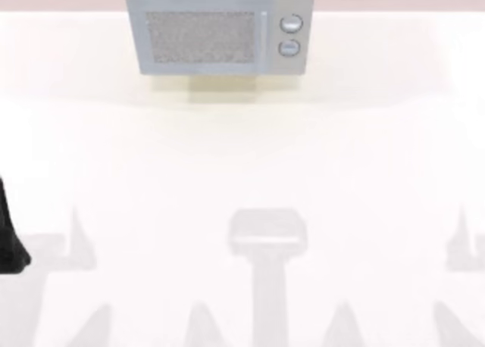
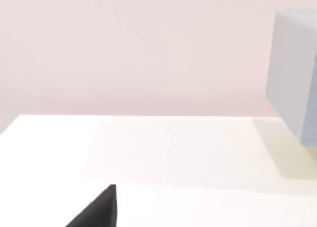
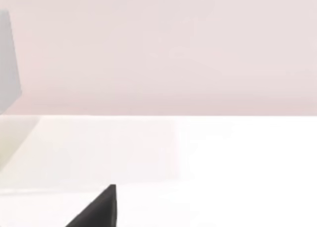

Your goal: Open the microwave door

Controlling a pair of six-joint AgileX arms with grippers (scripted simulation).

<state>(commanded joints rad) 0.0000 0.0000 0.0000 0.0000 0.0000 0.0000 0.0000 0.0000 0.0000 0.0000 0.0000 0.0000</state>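
Standing shut at the table's far edge, the microwave [image 1: 220,35] faces both arms; its door [image 1: 201,38] awaits; left arm [image 1: 10,237] parked well before it; gripper openings cannot be told.

Matt grey microwave [image 1: 220,32], speckled mesh microwave door [image 1: 201,38].

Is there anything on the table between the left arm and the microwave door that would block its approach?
Nothing visible. The microwave door is shut at the table's far edge. The left arm sits at the near left edge, and the surface between shows only shadows. The right arm is out of the top view.
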